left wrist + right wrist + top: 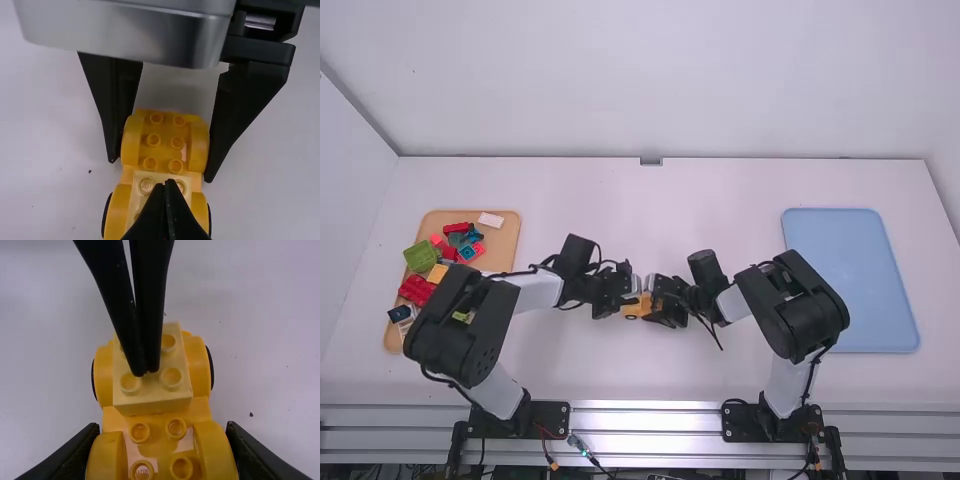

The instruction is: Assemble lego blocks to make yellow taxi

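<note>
My left arm and my right arm are bent toward each other. The left gripper has its fingers together; facing it closely, the right gripper has its fingers parted.

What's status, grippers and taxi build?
Left gripper: jaws shut, at pale yellow block. Right gripper: jaws parted, gripping yellow car chassis. No obstruction seen.

Robotics lab: metal rail, cables
</note>
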